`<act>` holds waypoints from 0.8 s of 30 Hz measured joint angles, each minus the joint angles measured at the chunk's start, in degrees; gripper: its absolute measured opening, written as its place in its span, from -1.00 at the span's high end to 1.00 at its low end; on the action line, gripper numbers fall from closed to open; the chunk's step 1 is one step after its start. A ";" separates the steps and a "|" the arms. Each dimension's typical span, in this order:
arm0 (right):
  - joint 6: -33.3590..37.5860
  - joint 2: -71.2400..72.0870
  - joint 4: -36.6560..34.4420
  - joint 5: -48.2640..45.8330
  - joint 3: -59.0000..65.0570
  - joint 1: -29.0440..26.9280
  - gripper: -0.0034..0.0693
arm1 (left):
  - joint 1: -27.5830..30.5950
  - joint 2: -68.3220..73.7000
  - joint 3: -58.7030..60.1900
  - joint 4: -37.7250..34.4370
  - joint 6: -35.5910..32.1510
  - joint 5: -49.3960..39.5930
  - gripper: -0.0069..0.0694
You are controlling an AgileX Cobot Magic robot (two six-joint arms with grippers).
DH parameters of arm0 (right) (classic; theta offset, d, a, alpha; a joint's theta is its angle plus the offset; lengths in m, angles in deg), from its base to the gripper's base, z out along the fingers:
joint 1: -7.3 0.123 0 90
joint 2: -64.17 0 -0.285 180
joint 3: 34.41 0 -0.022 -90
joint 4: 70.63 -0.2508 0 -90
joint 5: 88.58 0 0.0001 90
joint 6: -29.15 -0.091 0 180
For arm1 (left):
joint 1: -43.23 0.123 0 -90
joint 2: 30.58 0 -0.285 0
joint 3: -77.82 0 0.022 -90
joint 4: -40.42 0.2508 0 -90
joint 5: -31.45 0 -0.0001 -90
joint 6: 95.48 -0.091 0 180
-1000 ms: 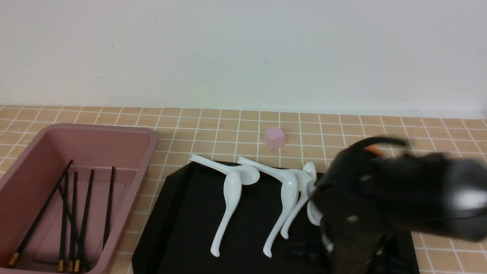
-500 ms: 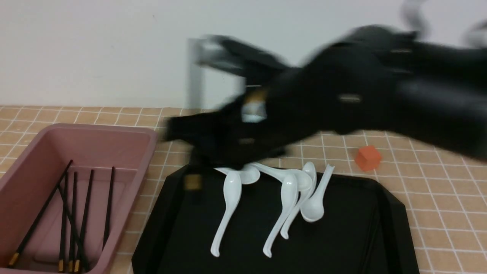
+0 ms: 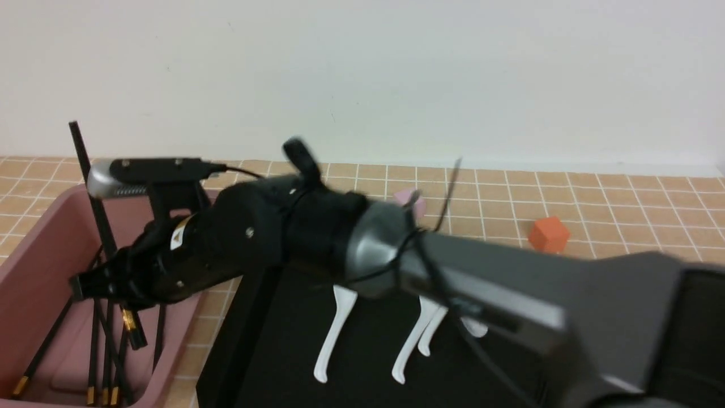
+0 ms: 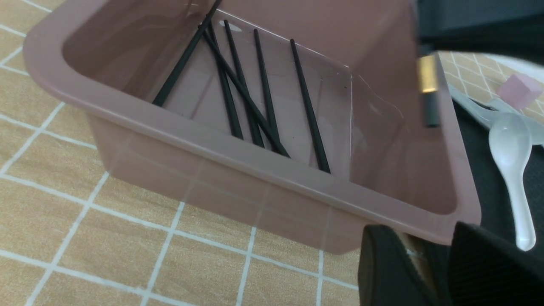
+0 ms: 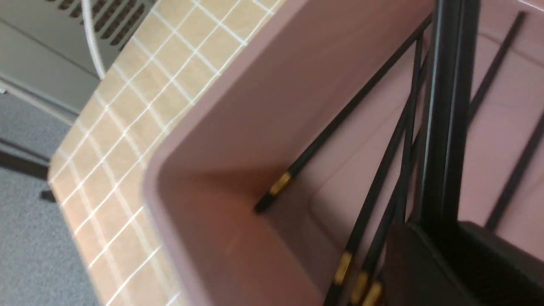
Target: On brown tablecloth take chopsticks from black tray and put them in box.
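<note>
The pink box [image 3: 28, 238] stands at the left on the brown tablecloth [image 3: 623, 215], with several black chopsticks [image 3: 93, 362] lying in it. My right gripper [image 3: 96, 283] reaches across over the box and is shut on two chopsticks [image 3: 85, 170], which stand nearly upright with their gold-banded ends down inside the box. In the right wrist view these chopsticks run out from between the jaws [image 5: 437, 229] above the box floor. The black tray [image 3: 272, 351] holds no chopsticks that I can see. My left gripper [image 4: 429, 263] hangs beside the box's corner, slightly open and empty.
Several white soup spoons [image 3: 334, 334] lie on the tray, partly hidden by my right arm. A small pink cube [image 3: 405, 197] and an orange cube [image 3: 548, 235] sit on the cloth behind the tray. A white wall closes the back.
My right arm has swung from the tray's right side, up and across to the left. It now holds two chopsticks over the pink box. The orange cube has come into view.
</note>
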 joint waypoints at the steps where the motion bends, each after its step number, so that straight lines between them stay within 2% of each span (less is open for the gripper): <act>1: 0.15 -0.53 0.00 0.24 -0.33 0.00 0.53 | 0.00 0.00 0.00 0.00 0.00 0.00 0.19; 3: 0.55 -1.68 -0.13 0.59 -0.85 0.00 0.47 | 0.00 0.00 0.00 0.00 0.00 0.00 0.19; 8: 0.55 -0.92 0.37 -2.13 -1.10 -0.14 0.17 | 0.00 0.00 0.00 0.00 0.00 0.00 0.19; 13: 0.61 3.58 3.48 -11.13 -1.10 -0.69 0.10 | 0.00 0.00 0.00 0.00 0.00 0.00 0.19; 16: 0.71 11.01 8.30 -22.21 -1.10 -2.06 0.26 | 0.00 0.00 0.00 0.00 0.00 0.00 0.19; 20: 1.65 20.63 16.12 -34.86 -1.28 -3.85 0.60 | 0.00 0.00 0.00 0.00 0.00 0.00 0.19; 21: 1.88 24.45 19.17 -39.59 -1.28 -4.29 0.73 | 0.00 0.00 0.00 0.00 0.00 0.00 0.19; 24: 2.01 31.64 26.76 -44.89 -1.21 -4.74 0.92 | 0.00 0.00 0.00 0.00 0.00 0.00 0.19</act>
